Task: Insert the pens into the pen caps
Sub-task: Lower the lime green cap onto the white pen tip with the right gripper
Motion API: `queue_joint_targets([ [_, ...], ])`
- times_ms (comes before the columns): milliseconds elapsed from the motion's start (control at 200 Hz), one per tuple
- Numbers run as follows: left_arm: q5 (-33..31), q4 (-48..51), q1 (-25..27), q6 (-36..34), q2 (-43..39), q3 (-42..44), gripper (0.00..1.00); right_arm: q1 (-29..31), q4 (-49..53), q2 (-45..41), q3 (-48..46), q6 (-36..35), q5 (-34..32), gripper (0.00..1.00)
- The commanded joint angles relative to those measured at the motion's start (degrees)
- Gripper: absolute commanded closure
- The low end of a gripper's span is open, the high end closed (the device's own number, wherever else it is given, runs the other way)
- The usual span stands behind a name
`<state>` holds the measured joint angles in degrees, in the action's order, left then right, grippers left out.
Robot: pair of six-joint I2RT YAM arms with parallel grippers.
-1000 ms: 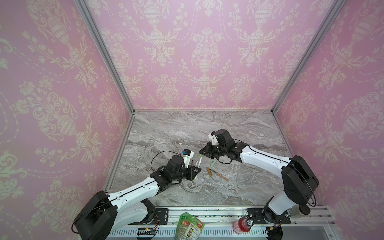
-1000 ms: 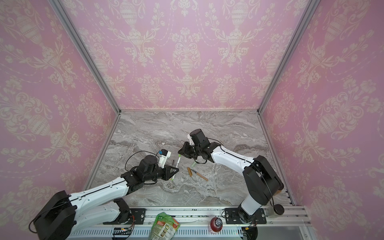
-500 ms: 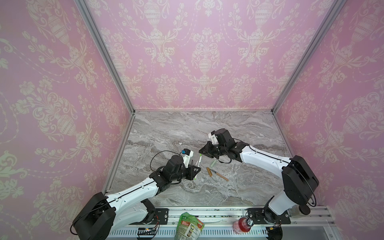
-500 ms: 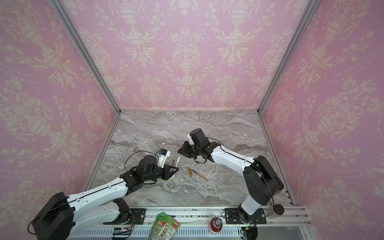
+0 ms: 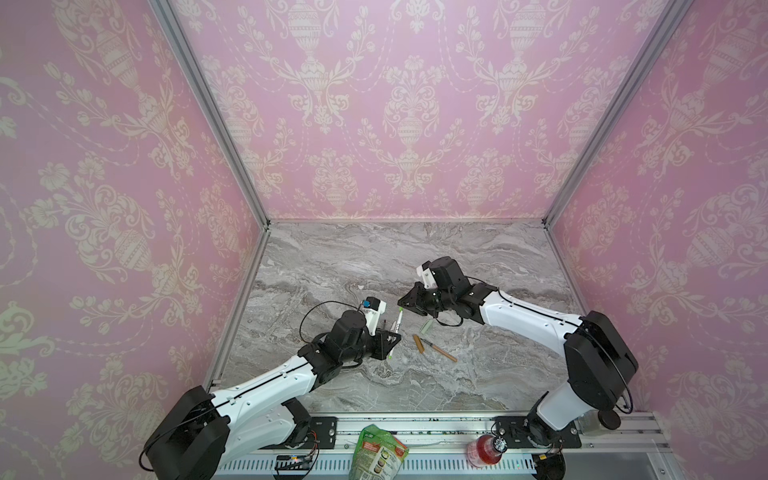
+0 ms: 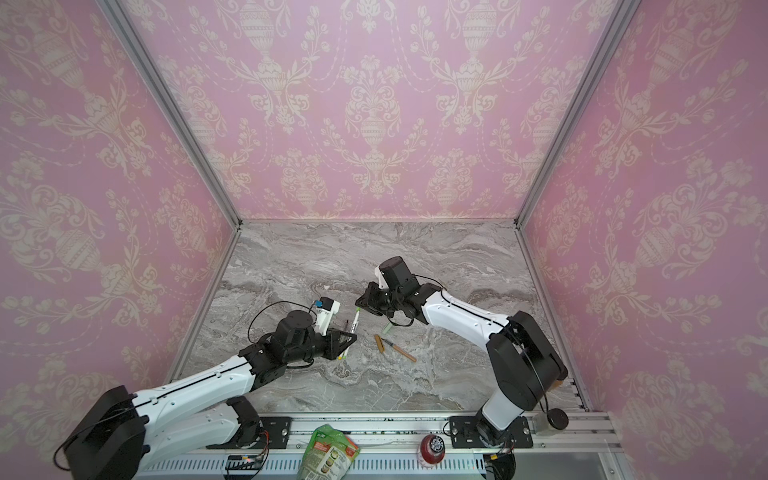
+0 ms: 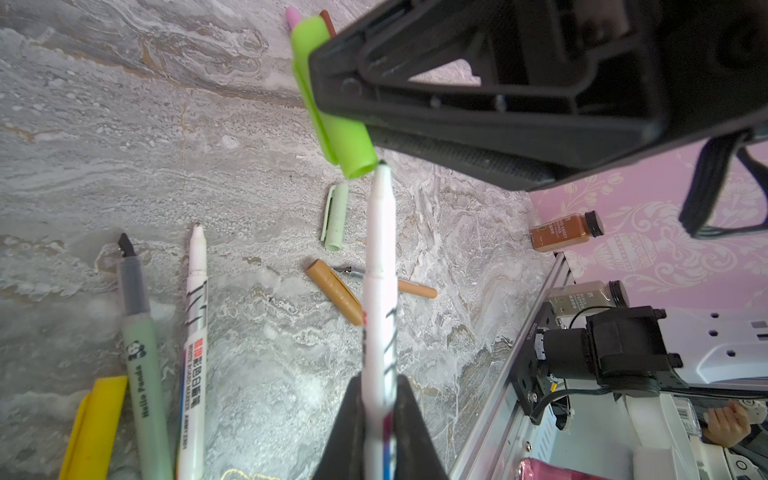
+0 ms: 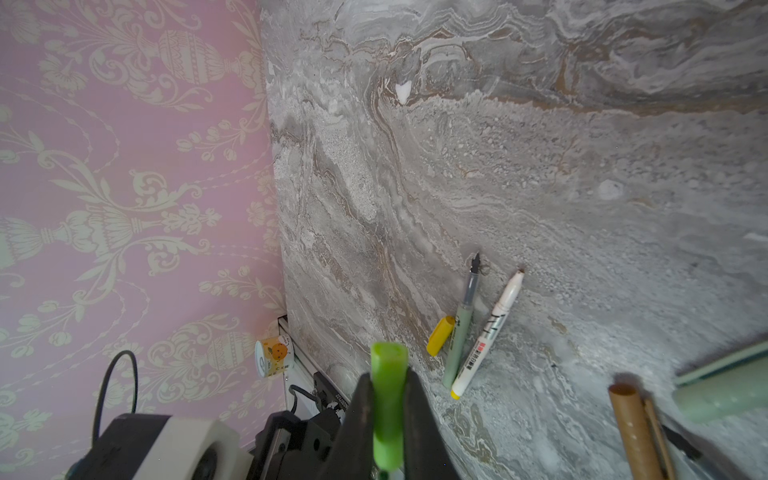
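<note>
A white pen, held aloft and tilted at lower centre, has its dark tip at the open mouth of a lime green cap. Just right of it a pale green cap, a tan cap and a tan pen lie flat. A pale green pen, a second white pen and a yellow cap lie side by side.

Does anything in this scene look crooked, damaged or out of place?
Yes, one thing. The white pen in the left claw meets the lime green cap in the right claw at an angle. Its tip sits at the rim, beside the opening, so the two are not lined up.
</note>
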<state>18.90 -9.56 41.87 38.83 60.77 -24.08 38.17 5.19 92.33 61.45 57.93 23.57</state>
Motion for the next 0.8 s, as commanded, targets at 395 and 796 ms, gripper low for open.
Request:
queue_joint_targets([
  [395, -1.1, 0.3, 0.5, -0.6, -0.3, 0.3, 1.00, 0.2, -0.6, -2.2, 1.5, -0.1, -1.2, 1.00],
  [796, -1.8, 0.2, 0.5, -0.6, -0.4, 0.3, 1.00, 0.4, -0.8, -3.1, 0.3, -0.1, -0.2, 1.00],
])
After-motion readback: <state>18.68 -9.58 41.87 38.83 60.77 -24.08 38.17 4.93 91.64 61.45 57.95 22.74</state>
